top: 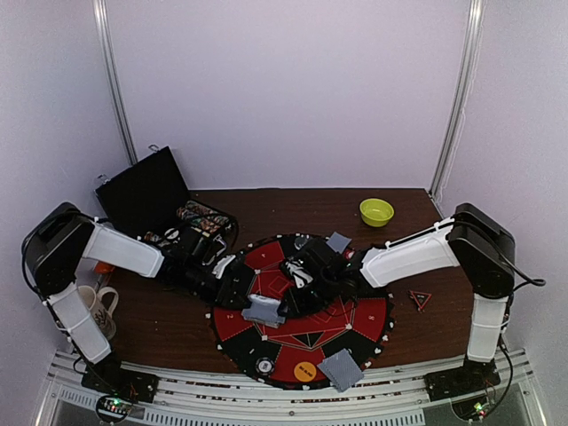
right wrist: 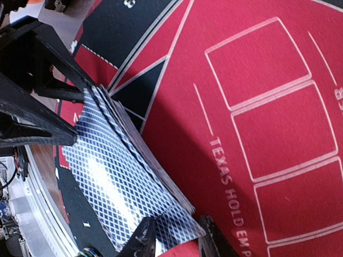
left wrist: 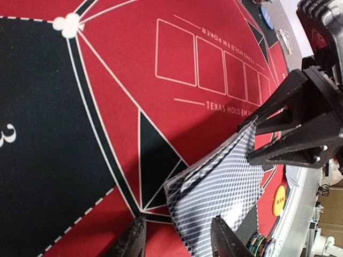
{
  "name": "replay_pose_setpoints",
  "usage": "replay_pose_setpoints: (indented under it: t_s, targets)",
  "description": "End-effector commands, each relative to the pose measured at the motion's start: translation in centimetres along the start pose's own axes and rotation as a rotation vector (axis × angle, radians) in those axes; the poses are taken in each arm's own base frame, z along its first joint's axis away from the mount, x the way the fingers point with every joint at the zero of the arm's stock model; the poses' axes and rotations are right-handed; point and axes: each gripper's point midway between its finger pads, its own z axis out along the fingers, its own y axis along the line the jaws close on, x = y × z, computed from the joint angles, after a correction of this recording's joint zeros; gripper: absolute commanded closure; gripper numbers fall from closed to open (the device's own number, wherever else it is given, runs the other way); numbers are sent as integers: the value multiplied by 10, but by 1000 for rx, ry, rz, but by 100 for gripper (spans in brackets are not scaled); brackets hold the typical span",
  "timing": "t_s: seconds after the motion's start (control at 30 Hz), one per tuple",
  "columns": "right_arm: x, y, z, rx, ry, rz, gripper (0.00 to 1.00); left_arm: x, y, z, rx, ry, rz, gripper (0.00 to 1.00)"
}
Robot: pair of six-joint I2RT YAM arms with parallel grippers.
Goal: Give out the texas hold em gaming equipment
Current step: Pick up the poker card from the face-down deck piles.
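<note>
Above the middle of the round red-and-black mat [top: 364, 315]: deck of playing cards [top: 264, 310] held off the felt, bridging both grippers, grey-blue lattice backs showing, cards slipped into a slight fan along one long edge. Pinched at one short end by right gripper [right wrist: 176, 235]: one finger over the patterned back, the other against the stepped card edges, both touching. Straddled at the opposite end by left gripper [left wrist: 178, 230]: one finger [left wrist: 228, 241] across the back, a strip of mat visible between the other finger and the cards in the left wrist view. Cannot tell whether clamped there or just short of contact. Printed card boxes and "TEXAS HOLD EM" lettering on the felt below the deck. Near the mat's front rim, well apart from both grippers: chip stack [top: 264, 365], orange button disc [top: 304, 371], second pile of cards [top: 342, 368], side by side. Past the mat's far right edge: lime-green bowl [top: 376, 211], upright.
</note>
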Motion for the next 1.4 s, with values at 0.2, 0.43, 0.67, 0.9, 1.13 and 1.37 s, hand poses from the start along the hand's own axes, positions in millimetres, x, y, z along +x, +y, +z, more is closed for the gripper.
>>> replay_pose_setpoints:
  t_s: [0.2,0.43,0.67,0.9,1.13,1.37]
  targets:
    - [-2,-7,9,70,-6,7,65,-5,-1,4,1,-7,18,81]
    - [1,-13,6,106,4,-5,65,-5,-1,-3,-33,-6,44,79]
    - [-3,-9,2,97,-5,-19,64,-8,-6,-12,-44,-12,73,85]
    - [-11,7,-14,52,-18,-130,48,-5,-5,-16,-55,-3,78,90]
    - [-11,10,-33,64,0,-258,33,-6,-5,-23,-54,-7,76,100]
    - [-13,22,-39,23,4,-485,18,-13,-26,-43,21,-34,120,100]
